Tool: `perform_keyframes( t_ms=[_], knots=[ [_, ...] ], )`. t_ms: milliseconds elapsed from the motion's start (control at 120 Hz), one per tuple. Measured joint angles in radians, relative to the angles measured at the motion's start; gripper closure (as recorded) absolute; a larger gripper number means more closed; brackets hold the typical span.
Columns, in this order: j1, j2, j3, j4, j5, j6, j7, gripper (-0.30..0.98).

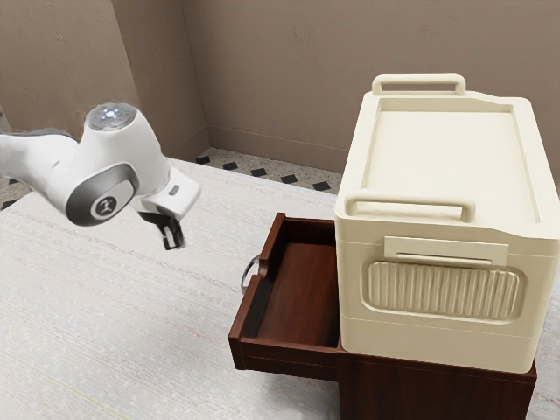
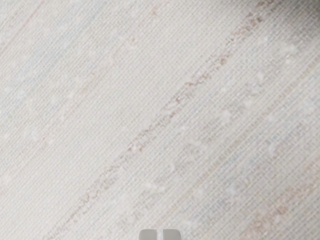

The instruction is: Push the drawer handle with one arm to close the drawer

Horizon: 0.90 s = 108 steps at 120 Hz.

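Note:
My gripper (image 1: pixel 176 245) hangs over the table on the exterior view's left, apart from the drawer, its black fingers together with nothing between them. In the wrist view the gripper (image 2: pixel 160 234) appears as two grey tips side by side, nearly touching. The dark red wooden drawer (image 1: pixel 298 293) stands pulled out of its cabinet (image 1: pixel 429 391) toward the exterior view's left. A curved metal handle (image 1: pixel 248 276) sits on the drawer's outer front, partly hidden by the front panel. Between gripper and handle there is a wide gap.
A large cream box (image 1: pixel 437 297) with raised bar handles rests on top of the cabinet. The pale streaked tabletop (image 1: pixel 114 324) stretches beneath my hand and around the drawer's front. Brown walls (image 1: pixel 271 70) rise behind the table.

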Motion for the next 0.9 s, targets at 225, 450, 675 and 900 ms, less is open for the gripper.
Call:
perform_keyframes(
  t_ms=[225, 450, 675, 900],
  knots=[
    [-0.035, 0.045, -0.021, -0.001, 0.062, 0.068, 0.119, 0.79],
    [-0.033, 0.080, -0.023, 0.009, 0.103, 0.097, 0.227, 0.79],
    [-0.081, 0.116, -0.028, 0.018, 0.059, 0.134, 0.298, 0.79],
    [-0.100, 0.159, -0.061, 0.048, 0.019, 0.168, 0.337, 0.79]
  ],
)
